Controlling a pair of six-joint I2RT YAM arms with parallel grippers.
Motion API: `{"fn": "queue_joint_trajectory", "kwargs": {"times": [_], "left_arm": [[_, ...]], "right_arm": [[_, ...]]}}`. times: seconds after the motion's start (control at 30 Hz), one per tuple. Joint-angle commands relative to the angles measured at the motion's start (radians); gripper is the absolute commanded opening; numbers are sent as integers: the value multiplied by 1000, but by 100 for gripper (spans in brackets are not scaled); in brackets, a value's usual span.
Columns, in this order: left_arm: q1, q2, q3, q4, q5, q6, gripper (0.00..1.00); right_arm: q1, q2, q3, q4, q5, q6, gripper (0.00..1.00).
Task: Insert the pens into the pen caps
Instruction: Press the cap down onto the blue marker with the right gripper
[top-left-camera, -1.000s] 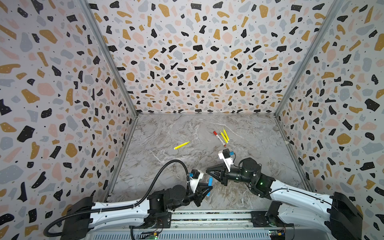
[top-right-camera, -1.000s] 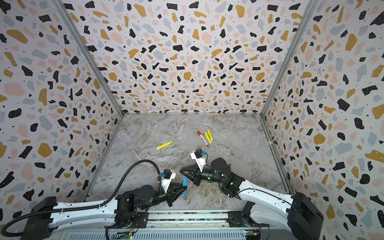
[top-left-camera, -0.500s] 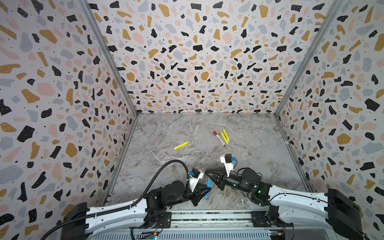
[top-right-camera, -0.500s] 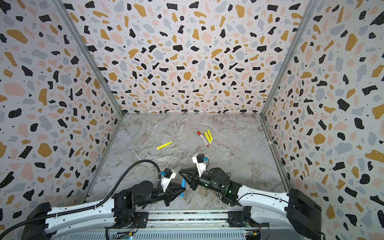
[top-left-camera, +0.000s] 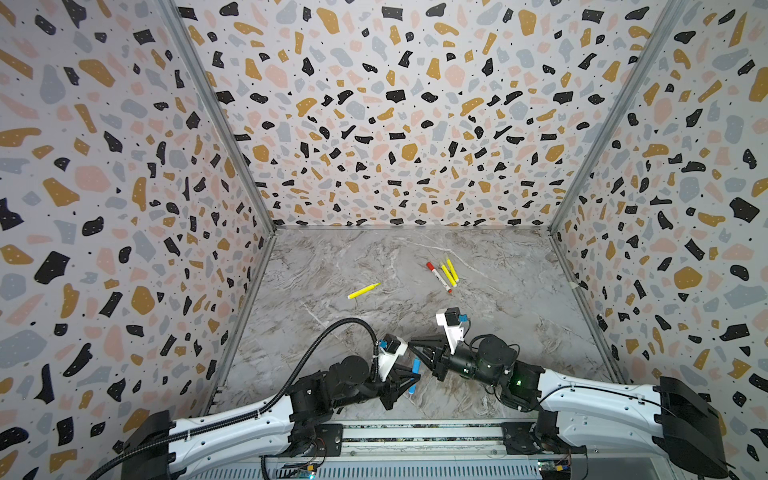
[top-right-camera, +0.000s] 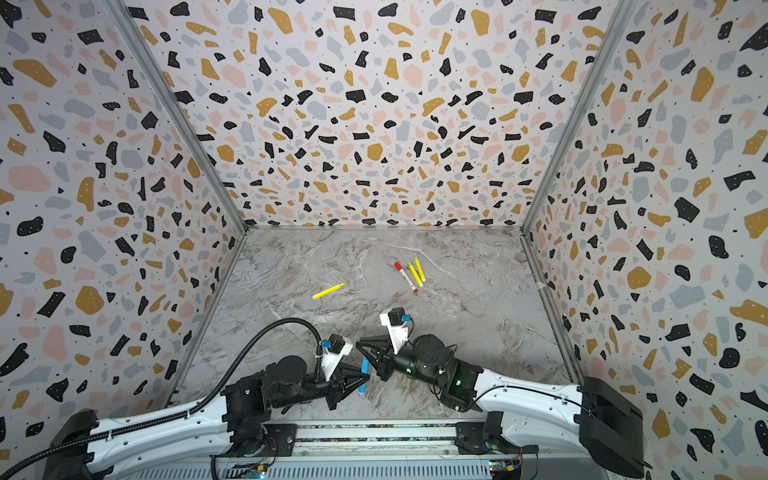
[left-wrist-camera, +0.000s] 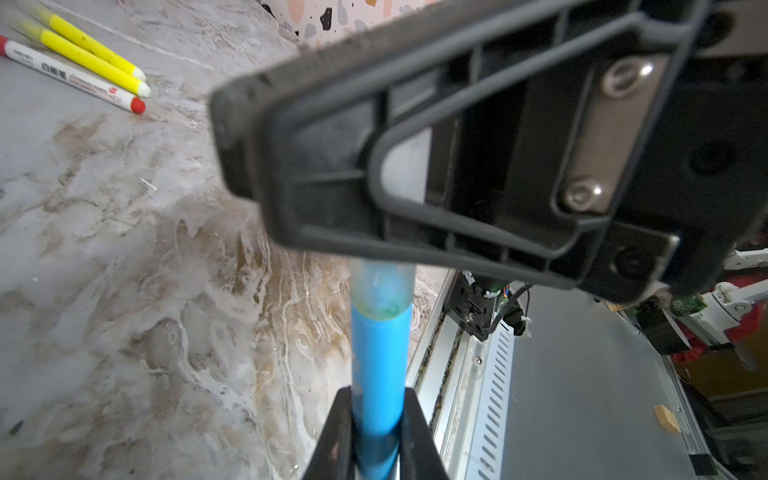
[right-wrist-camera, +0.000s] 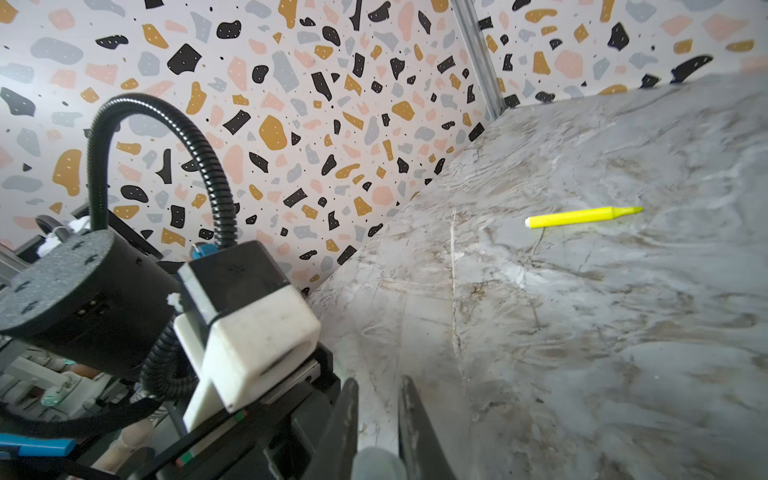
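Your left gripper clamps blue pen; your right gripper pinches clear cap on pen's end, near front edge of marble tabletop. Terrazzo walls close three sides. Lone yellow pen, white-red pen, yellow pair lie farther back.

Chinese characters "白板笔" on the white-barrelled marker; smaller print illegible

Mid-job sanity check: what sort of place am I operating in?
Probably a lab robot test cell: terrazzo-print panels box in a marble-look tabletop, both robot arms mount on a front rail, and marker pens lie loose on it.
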Motion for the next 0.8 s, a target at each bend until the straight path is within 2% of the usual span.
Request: {"fn": "queue_joint_trajectory", "kwargs": {"times": [0.0, 0.07, 0.13, 0.23, 0.43, 0.77], "left_arm": [[72, -3, 65, 321, -232, -59, 0], [72, -8, 21, 340, -227, -85, 0], [70, -26, -12, 339, -232, -100, 0], [70, -56, -42, 333, -234, -111, 0], [70, -61, -41, 317, -226, -97, 0], [59, 14, -9, 338, -190, -81, 0]], "right_arm": [[-20, -69, 90, -392, -174, -115, 33], [-78, -126, 137, -410, -189, -145, 48], [-128, -168, 158, -401, -228, -155, 51], [-174, -185, 180, -417, -284, -168, 52], [-183, -138, 198, -433, -305, -181, 50], [-187, 34, 331, -423, -324, -217, 45]]}}
